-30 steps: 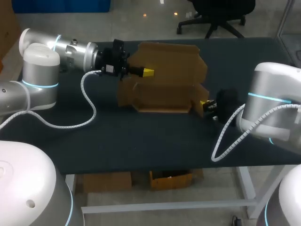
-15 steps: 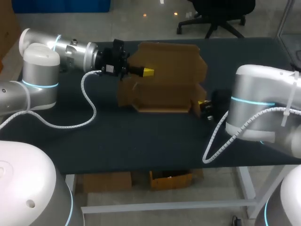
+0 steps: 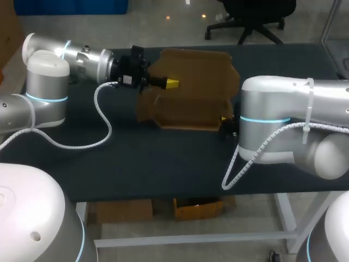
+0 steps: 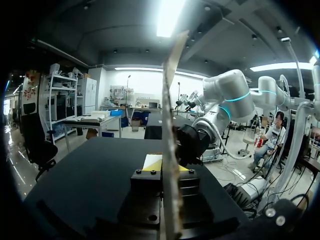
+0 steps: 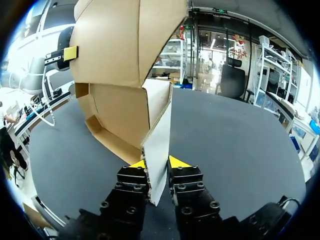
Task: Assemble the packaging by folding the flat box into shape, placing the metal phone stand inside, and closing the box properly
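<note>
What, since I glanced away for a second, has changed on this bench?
The right arm swung inward toward the left arm's side, carrying the right gripper, now opening around the end flap of the cardboard box, slightly the same way. The left arm and the left gripper, clamped on the box's raised lid, stayed put. The end flap was released.

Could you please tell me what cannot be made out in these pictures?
Head view: the right claw is almost wholly hidden behind the right arm.
Left wrist view: the brown cardboard box shows only edge-on, covering most of one finger of the left claw.
The metal phone stand shows in no view.
</note>
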Robot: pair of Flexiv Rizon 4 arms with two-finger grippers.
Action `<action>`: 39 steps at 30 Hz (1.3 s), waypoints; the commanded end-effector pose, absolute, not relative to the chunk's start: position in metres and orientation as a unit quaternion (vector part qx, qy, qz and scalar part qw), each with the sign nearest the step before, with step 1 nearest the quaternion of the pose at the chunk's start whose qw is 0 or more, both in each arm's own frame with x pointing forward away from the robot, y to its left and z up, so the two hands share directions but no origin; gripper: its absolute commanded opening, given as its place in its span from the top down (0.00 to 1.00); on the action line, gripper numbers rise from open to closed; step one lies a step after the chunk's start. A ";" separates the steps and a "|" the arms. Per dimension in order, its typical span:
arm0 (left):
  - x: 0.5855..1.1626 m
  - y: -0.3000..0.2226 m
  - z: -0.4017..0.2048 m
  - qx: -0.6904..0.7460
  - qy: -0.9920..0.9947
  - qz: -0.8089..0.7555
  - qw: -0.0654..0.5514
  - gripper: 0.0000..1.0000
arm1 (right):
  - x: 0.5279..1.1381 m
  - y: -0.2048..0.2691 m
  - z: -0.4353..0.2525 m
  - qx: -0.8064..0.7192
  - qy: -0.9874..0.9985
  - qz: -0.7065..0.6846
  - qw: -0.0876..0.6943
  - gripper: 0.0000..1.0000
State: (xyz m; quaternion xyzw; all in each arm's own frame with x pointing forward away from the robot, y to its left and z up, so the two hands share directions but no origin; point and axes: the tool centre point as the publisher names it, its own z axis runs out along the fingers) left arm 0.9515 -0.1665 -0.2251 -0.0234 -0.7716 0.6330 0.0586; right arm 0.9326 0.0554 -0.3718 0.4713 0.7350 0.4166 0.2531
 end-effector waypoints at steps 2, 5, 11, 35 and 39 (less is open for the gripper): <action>0.951 -0.168 -0.227 -0.023 -0.771 0.633 0.058 1.00 | 0.936 0.065 -0.369 0.505 0.722 0.372 0.292 0.83; 0.951 -0.168 -0.227 -0.023 -0.771 0.633 0.058 1.00 | 0.933 0.066 -0.370 0.510 0.719 0.369 0.294 0.82; 0.951 -0.168 -0.227 -0.023 -0.771 0.633 0.058 1.00 | 0.927 0.065 -0.371 0.523 0.713 0.361 0.294 0.80; 0.951 -0.168 -0.227 -0.023 -0.771 0.633 0.058 1.00 | 0.911 0.069 -0.376 0.542 0.700 0.363 0.291 0.66; 0.951 -0.168 -0.227 -0.023 -0.771 0.633 0.058 1.00 | 0.915 0.075 -0.374 0.534 0.703 0.370 0.289 0.62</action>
